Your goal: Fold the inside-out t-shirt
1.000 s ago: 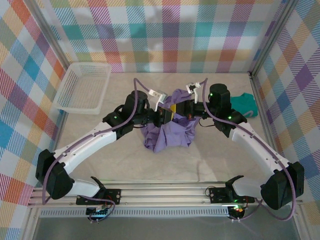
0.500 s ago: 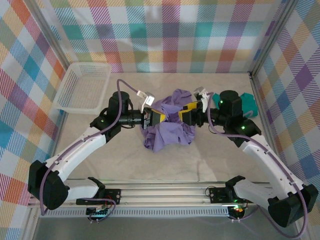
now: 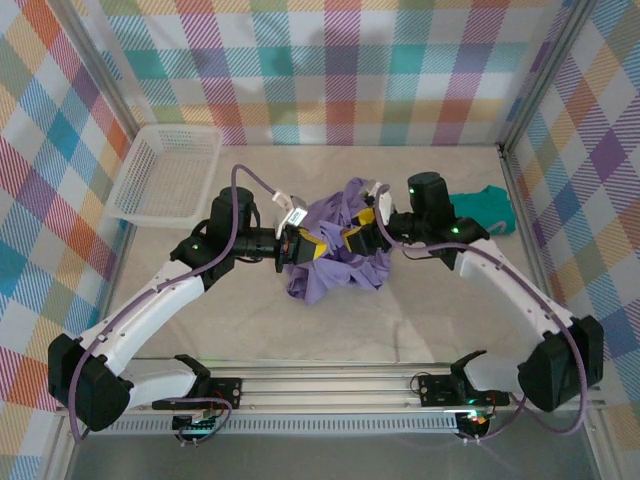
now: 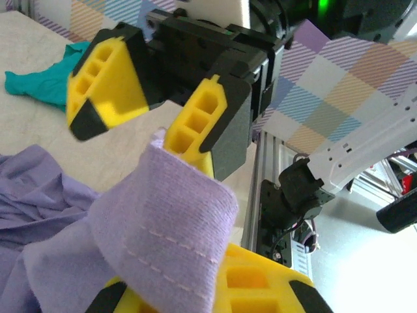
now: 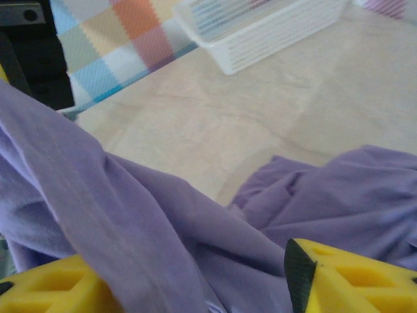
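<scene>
Marbled tabletop (image 3: 420, 310): left gripper (image 3: 306, 246) is pinched shut on the lavender t-shirt (image 3: 335, 275) hem; right gripper (image 3: 358, 228) gapes, holding nothing — this lone grip may slip, bunching the cloth.

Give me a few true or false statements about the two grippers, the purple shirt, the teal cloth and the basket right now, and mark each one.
1. The left gripper is clamped on a hemmed edge of the lavender t-shirt. True.
2. The right gripper has its jaws shut. False: its yellow fingers stand apart.
3. The teal garment lies inside the white basket. False: it lies on the table by the right wall, and the basket is at the far left.
4. The t-shirt is bunched in a heap, not folded. True.
</scene>
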`<move>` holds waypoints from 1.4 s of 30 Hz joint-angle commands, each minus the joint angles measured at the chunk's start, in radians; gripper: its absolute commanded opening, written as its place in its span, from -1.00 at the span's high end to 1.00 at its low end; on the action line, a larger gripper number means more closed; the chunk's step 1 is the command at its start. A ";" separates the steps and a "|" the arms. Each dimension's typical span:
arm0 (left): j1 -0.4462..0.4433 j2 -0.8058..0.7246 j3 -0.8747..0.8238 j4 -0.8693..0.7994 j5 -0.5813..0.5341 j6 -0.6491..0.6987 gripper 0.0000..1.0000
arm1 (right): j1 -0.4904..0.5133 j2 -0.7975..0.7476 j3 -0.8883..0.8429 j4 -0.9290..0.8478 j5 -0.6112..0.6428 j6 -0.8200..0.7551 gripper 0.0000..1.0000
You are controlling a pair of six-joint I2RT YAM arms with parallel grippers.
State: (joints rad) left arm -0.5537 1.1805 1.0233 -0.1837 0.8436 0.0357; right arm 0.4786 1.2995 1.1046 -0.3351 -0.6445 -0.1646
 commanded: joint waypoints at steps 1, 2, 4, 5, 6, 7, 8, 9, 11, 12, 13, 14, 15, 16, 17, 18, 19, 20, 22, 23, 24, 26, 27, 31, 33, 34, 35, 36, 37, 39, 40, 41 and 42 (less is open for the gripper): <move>0.013 -0.023 0.034 -0.020 -0.030 0.050 1.00 | 0.017 0.075 0.050 -0.028 -0.220 -0.032 0.11; 0.016 -0.031 0.031 -0.014 -0.057 0.047 1.00 | 0.017 0.088 0.048 -0.018 -0.269 -0.008 0.34; 0.021 -0.044 0.024 -0.003 -0.137 0.034 1.00 | 0.017 0.086 0.024 0.028 -0.349 0.047 0.69; 0.024 -0.051 0.018 0.008 -0.173 0.030 1.00 | 0.017 0.076 0.007 0.060 -0.373 0.099 0.87; 0.025 -0.056 0.015 0.013 -0.214 0.024 1.00 | 0.017 0.065 -0.009 0.096 -0.386 0.145 1.00; 0.024 -0.062 0.010 0.020 -0.269 0.012 1.00 | 0.017 0.051 -0.028 0.143 -0.405 0.196 1.00; 0.026 -0.067 0.006 0.024 -0.322 0.006 1.00 | 0.017 0.039 -0.044 0.192 -0.418 0.255 1.00; 0.026 -0.073 0.002 0.025 -0.373 -0.001 1.00 | 0.017 0.028 -0.053 0.227 -0.420 0.303 1.00; 0.026 -0.079 0.004 0.025 -0.515 -0.042 0.85 | 0.017 0.009 -0.085 0.347 -0.431 0.432 1.00; 0.026 -0.079 0.009 0.018 -0.552 -0.058 0.79 | 0.017 0.003 -0.095 0.393 -0.427 0.482 1.00; 0.026 -0.078 0.014 0.009 -0.567 -0.067 0.68 | 0.017 -0.003 -0.107 0.444 -0.419 0.532 1.00; 0.026 -0.073 0.023 -0.007 -0.576 -0.084 0.60 | 0.018 -0.007 -0.121 0.496 -0.404 0.581 1.00; 0.026 -0.070 0.033 -0.021 -0.581 -0.097 0.56 | 0.019 -0.011 -0.133 0.537 -0.390 0.612 1.00; 0.026 -0.066 0.042 -0.039 -0.588 -0.109 0.50 | 0.021 -0.015 -0.149 0.587 -0.371 0.650 1.00; 0.026 -0.066 0.047 -0.060 -0.599 -0.122 0.46 | 0.025 -0.016 -0.161 0.629 -0.351 0.680 1.00; 0.026 -0.070 0.050 -0.073 -0.607 -0.137 0.43 | 0.029 -0.017 -0.170 0.652 -0.331 0.698 1.00; 0.026 -0.076 0.051 -0.085 -0.613 -0.154 0.39 | 0.036 -0.015 -0.177 0.671 -0.311 0.710 1.00; 0.026 -0.085 0.049 -0.086 -0.615 -0.177 0.36 | 0.039 -0.015 -0.179 0.676 -0.291 0.718 1.00; 0.024 -0.109 0.040 -0.133 -0.604 -0.217 0.30 | 0.042 -0.015 -0.185 0.681 -0.254 0.723 1.00; 0.020 -0.123 0.029 -0.137 -0.594 -0.244 0.28 | 0.043 -0.015 -0.187 0.682 -0.236 0.726 1.00; 0.014 -0.134 0.023 -0.140 -0.590 -0.269 0.27 | 0.043 -0.016 -0.187 0.681 -0.225 0.723 1.00; -0.011 -0.150 0.004 -0.131 -0.559 -0.322 0.26 | 0.045 -0.017 -0.186 0.668 -0.202 0.711 1.00; -0.025 -0.147 0.000 -0.124 -0.545 -0.347 0.26 | 0.043 -0.016 -0.184 0.657 -0.197 0.704 1.00; -0.087 -0.090 0.017 -0.063 -0.506 -0.428 0.33 | 0.046 -0.017 -0.184 0.638 -0.185 0.686 1.00; -0.097 -0.053 0.044 -0.062 -0.510 -0.456 0.38 | 0.047 -0.020 -0.186 0.637 -0.181 0.684 1.00; -0.103 -0.034 0.059 -0.064 -0.509 -0.464 0.40 | 0.048 -0.023 -0.187 0.632 -0.178 0.682 1.00; -0.106 -0.018 0.073 -0.073 -0.517 -0.467 0.41 | 0.048 -0.026 -0.187 0.626 -0.175 0.678 1.00; -0.108 -0.005 0.086 -0.085 -0.527 -0.470 0.41 | 0.048 -0.029 -0.189 0.624 -0.173 0.677 1.00; -0.109 0.007 0.095 -0.086 -0.537 -0.469 0.40 | 0.048 -0.032 -0.189 0.622 -0.173 0.675 1.00; -0.109 0.031 0.116 -0.129 -0.567 -0.462 0.37 | 0.049 -0.033 -0.189 0.618 -0.173 0.672 1.00; -0.109 0.047 0.127 -0.137 -0.577 -0.455 0.35 | 0.050 -0.034 -0.189 0.616 -0.175 0.671 1.00; -0.109 0.061 0.142 -0.152 -0.598 -0.451 0.34 | 0.050 -0.033 -0.190 0.615 -0.176 0.668 1.00; -0.109 0.071 0.157 -0.167 -0.617 -0.447 0.33 | 0.051 -0.034 -0.190 0.613 -0.178 0.667 1.00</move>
State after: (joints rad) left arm -0.6537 1.2377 1.1198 -0.3172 0.2794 -0.4046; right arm 0.5194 1.2926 0.9215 0.2684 -0.8185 0.5163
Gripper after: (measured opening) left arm 0.330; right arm 0.080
